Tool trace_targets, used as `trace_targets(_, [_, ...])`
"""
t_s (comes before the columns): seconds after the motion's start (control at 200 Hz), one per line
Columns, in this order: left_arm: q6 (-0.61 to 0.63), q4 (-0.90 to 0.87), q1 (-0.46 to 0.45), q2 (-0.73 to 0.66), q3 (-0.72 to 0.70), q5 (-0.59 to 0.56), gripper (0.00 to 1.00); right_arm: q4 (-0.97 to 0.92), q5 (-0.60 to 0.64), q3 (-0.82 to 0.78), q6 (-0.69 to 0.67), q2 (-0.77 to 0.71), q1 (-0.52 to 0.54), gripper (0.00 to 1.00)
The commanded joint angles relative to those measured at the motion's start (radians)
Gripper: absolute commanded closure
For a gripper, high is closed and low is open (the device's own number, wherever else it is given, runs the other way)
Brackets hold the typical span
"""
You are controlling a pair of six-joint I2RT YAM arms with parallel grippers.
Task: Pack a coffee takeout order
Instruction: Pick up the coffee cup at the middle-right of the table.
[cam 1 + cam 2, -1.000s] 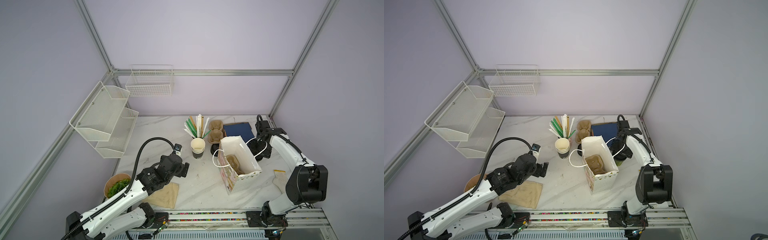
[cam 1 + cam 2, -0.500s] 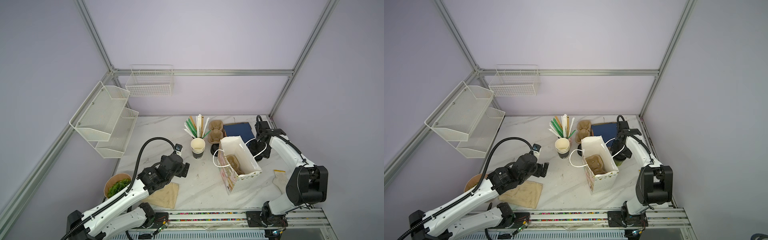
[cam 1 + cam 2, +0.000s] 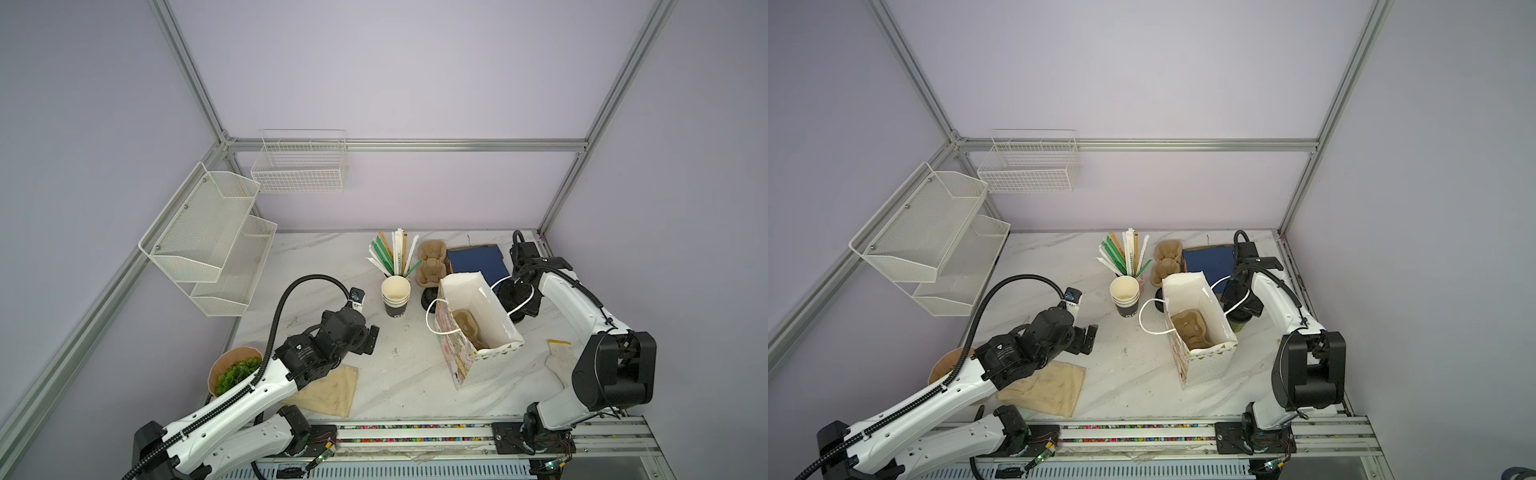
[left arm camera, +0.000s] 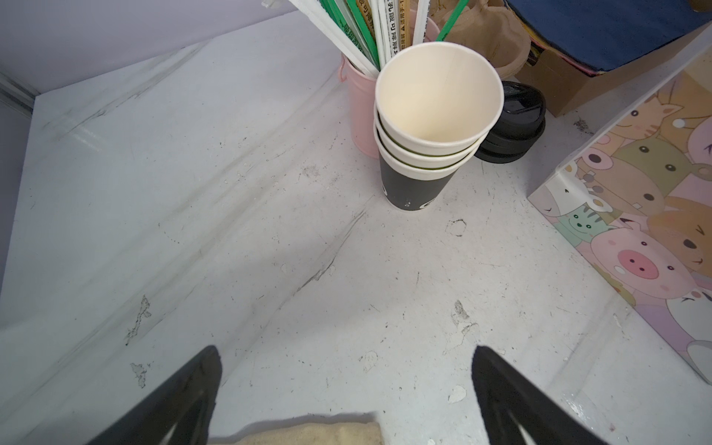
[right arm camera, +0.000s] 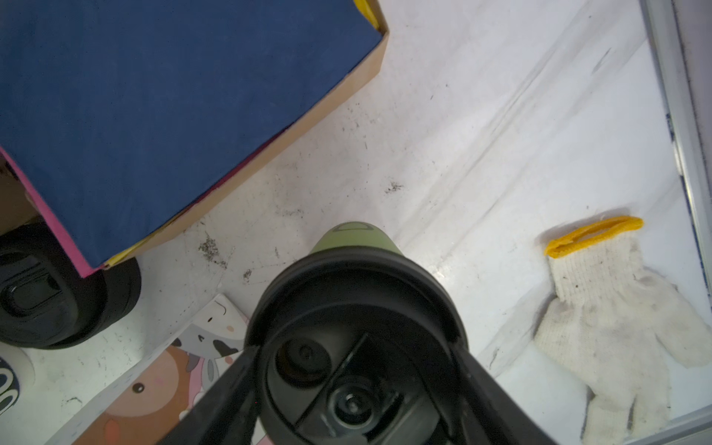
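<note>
The right gripper (image 5: 352, 348) clamps the dark green paper cup (image 5: 352, 239) by its black lid (image 5: 346, 296), near the surface's right edge, just beside the gift bag (image 3: 459, 359). Held only there, the lid could pop off and the cup drop. The bag's white handle (image 3: 524, 300) lies across that gripper; lifting may snag it and topple the bag with its moulded-pulp carrier (image 3: 467, 330). The left gripper (image 4: 346, 358) hangs spread wide, empty.
</note>
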Motion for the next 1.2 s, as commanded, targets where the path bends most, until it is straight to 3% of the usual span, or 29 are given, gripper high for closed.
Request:
trace_targets(0.0, [0.001, 0.031, 0.008, -0.022, 0.080, 0.007, 0.00, -0.062, 0.000, 0.017, -0.002, -0.015, 0.005, 0.29])
trace_targets(0.505, [-0.006, 0.031, 0.008, -0.064, 0.077, 0.030, 0.00, -0.160, 0.116, 0.117, 0.050, -0.110, 0.004, 0.31])
trace_targets(0.755, [-0.010, 0.028, 0.008, -0.083, 0.076, 0.042, 0.00, -0.181, 0.107, 0.143, 0.059, -0.124, 0.004, 0.31])
trace_targets(1.195, [-0.015, 0.028, 0.008, -0.119, 0.075, 0.051, 0.00, -0.276, 0.193, 0.344, 0.077, -0.173, 0.002, 0.32])
